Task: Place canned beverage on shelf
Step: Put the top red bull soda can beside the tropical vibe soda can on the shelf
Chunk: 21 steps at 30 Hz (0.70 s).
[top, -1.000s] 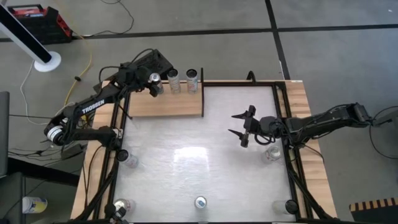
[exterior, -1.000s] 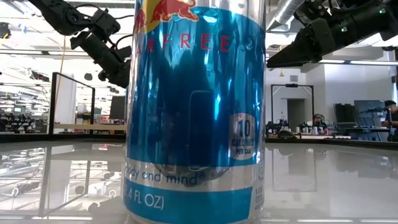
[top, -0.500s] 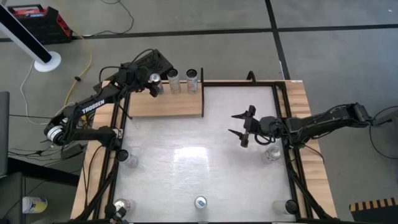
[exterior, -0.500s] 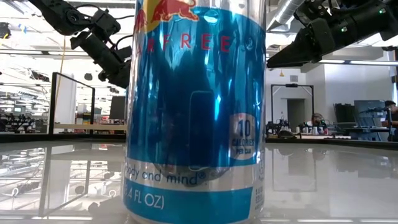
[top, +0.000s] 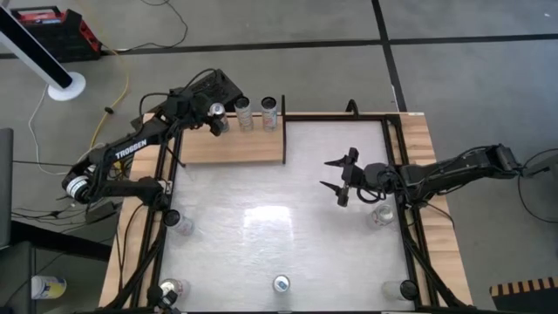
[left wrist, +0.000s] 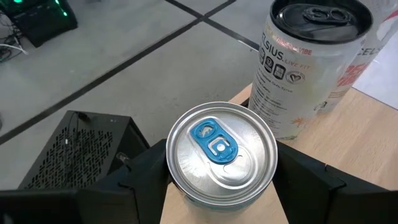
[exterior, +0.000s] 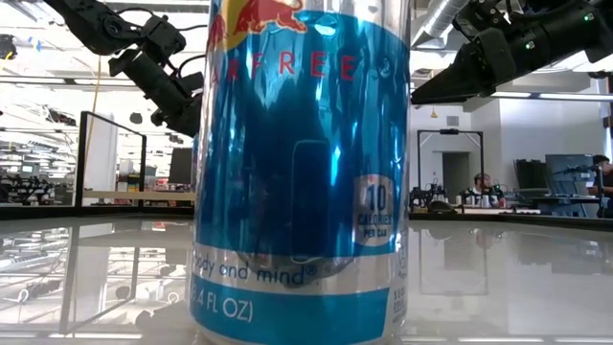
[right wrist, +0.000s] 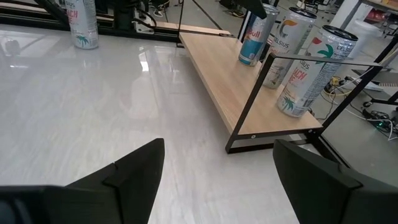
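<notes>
A slim blue-and-silver can [left wrist: 221, 152] with a blue pull tab stands on the left half of the pale wooden shelf [top: 235, 146], and my left gripper [top: 215, 118] is shut on it. Two taller white cans [top: 245, 113] [top: 271, 110] stand beside it on the shelf. One of them, the nearest, shows in the left wrist view [left wrist: 308, 62]. My right gripper [top: 337, 177] hangs open over the table's right half, with nothing between its fingers. My left gripper pinches the slim can's side wall just under its top rim [left wrist: 173, 173], one finger on each side. The fingers come from the table's left, slanting a little downward. The can stays upright, with its base [right wrist: 249, 61] on the shelf board.
Loose cans stand on the white table: one at the left [top: 183, 225], one by the right rail [top: 381, 214], and three along the near edge, the middle one [top: 281, 283] filling the low view [exterior: 297, 172]. A black frame post [right wrist: 273, 65] edges the shelf.
</notes>
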Tool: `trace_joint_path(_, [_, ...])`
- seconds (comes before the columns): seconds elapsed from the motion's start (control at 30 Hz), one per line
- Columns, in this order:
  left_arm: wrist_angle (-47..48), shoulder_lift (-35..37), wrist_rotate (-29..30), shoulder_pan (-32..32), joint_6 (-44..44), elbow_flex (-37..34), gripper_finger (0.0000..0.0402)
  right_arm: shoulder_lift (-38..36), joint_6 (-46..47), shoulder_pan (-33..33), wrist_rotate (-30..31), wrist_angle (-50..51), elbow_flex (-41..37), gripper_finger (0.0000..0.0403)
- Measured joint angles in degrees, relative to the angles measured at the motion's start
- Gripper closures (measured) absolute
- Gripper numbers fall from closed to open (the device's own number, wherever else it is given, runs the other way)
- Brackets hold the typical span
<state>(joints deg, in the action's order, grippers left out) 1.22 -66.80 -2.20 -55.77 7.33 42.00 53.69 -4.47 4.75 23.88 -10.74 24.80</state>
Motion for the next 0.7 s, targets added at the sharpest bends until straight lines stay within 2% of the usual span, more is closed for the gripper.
trace_joint_path(0.7, [-1.1, 0.0, 0.0, 0.0, -0.9, 0.0, 0.0173, 0.0, 0.0, 0.0, 0.0, 0.0, 0.0, 0.0077])
